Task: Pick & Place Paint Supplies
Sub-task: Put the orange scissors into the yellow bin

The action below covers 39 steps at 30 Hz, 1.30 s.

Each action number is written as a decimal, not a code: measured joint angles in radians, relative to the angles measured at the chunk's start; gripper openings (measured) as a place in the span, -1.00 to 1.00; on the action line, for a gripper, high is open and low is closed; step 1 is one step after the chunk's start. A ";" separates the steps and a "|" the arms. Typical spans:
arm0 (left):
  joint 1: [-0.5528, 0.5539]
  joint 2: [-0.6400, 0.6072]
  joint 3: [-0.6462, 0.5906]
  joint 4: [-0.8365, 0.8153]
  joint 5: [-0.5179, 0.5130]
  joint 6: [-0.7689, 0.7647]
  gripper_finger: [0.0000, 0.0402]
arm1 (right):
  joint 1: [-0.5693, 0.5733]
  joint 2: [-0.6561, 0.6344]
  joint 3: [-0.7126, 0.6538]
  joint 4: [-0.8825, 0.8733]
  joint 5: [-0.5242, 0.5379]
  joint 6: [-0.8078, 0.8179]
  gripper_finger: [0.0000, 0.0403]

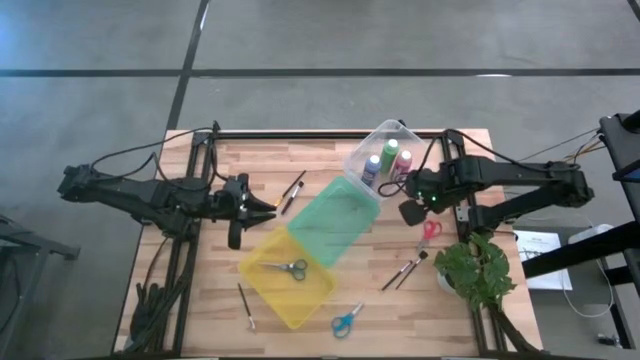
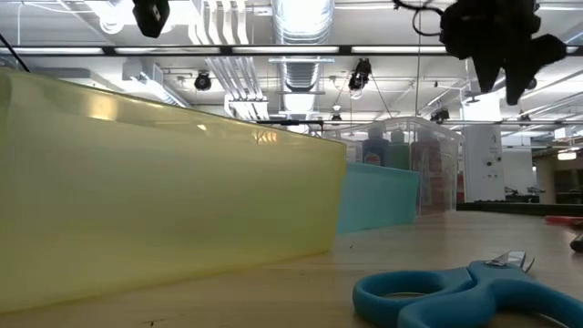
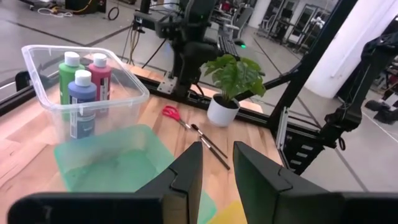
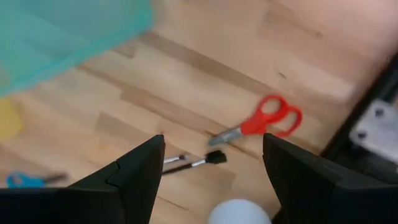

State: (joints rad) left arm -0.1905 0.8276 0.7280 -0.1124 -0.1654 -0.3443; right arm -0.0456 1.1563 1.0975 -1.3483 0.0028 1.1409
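Observation:
Three paint bottles, green (image 1: 389, 153), pink-red (image 1: 404, 160) and blue (image 1: 372, 168), stand upright in a clear bin (image 1: 362, 150); they also show in the left wrist view (image 3: 84, 84). Grey scissors (image 1: 290, 267) lie in the yellow bin (image 1: 300, 305). Red scissors (image 1: 430, 230) (image 4: 264, 121), blue scissors (image 1: 347, 320) (image 2: 474, 292) and dark brushes (image 1: 405, 270) (image 1: 293, 190) (image 1: 245, 305) lie flat on the table. My left gripper (image 1: 272, 213) (image 3: 217, 168) is empty, its fingers a little apart, at the yellow bin's far-left corner. My right gripper (image 1: 410, 210) (image 4: 211, 168) is open wide and empty, above the table near the red scissors.
A green bin (image 1: 335, 222) lies between the clear and yellow bins. A potted leafy plant (image 1: 478, 270) stands at the near right corner, close to the red scissors and two brushes. Bare wood shows at the table's far left (image 1: 240, 160).

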 joint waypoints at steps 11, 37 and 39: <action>0.000 0.000 0.000 0.003 -0.031 0.008 -0.51 | 0.000 -0.019 -0.214 0.080 0.002 0.270 0.30; 0.000 0.000 -0.001 -0.016 -0.045 0.060 -0.51 | 0.000 -0.009 -0.556 0.417 -0.082 0.357 0.30; 0.000 0.000 -0.001 -0.016 -0.045 0.059 -0.51 | 0.000 -0.009 -0.578 0.457 -0.082 0.376 0.30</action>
State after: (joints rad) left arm -0.1902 0.8280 0.7273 -0.1284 -0.2104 -0.2855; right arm -0.0460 1.1477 0.5195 -0.8909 -0.0793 1.5173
